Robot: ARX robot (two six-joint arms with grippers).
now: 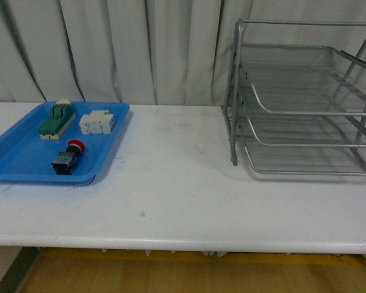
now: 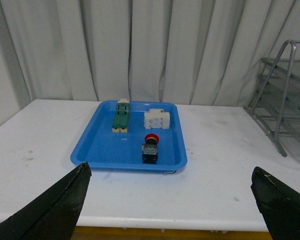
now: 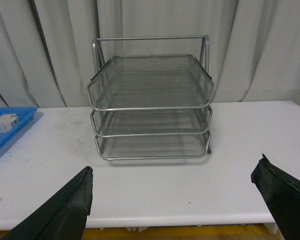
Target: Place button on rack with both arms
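The left claw hangs spread wide and empty; straight ahead of it the button lies in the near part of the blue tray, its long axis pointing away from the claw, red cap at the far end. The right claw, likewise spread and empty, faces the rack across the surface, so the left arm looks nearer for the pickup.

No readable text, labels or numbers anywhere.
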